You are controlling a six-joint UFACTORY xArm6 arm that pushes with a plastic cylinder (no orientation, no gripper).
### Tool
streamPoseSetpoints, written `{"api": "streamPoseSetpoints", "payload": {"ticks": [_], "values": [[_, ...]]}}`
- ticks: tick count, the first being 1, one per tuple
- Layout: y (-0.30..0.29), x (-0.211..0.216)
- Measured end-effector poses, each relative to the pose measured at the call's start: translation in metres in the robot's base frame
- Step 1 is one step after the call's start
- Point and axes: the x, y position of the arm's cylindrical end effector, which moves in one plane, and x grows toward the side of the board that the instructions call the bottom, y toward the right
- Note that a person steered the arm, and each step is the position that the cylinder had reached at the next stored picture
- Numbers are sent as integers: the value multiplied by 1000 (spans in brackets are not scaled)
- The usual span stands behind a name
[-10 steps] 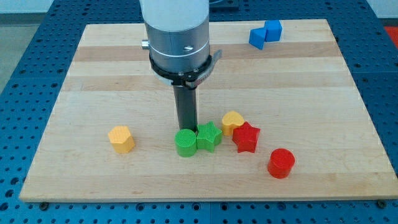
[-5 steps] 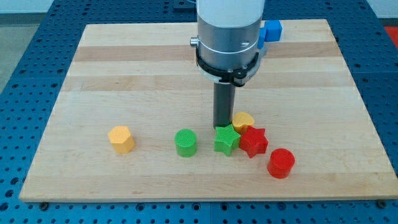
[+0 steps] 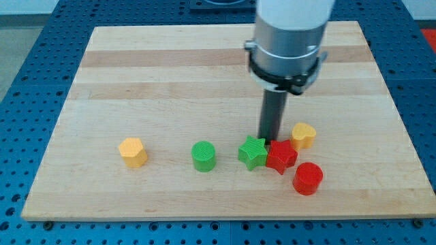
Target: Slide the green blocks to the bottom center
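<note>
My tip (image 3: 270, 141) bears no hand, resting behind the green plastic star block (image 3: 253, 152) and red plastic star block (image 3: 281, 156), placed to push the green one toward the view's bottom

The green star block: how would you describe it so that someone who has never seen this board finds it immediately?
Look at the wooden board and follow its bottom edge toward the middle, where several blocks crowd below the dark rod. My tip stands just above the gap between the green star block and the red star block on its right. It is the only green piece with points; the green cylinder stands apart on its left.
</note>
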Motion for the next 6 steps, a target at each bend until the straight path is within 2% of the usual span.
{"api": "streamPoseSetpoints", "payload": {"ticks": [1, 6], "values": [[-28, 6], [-42, 37]]}}
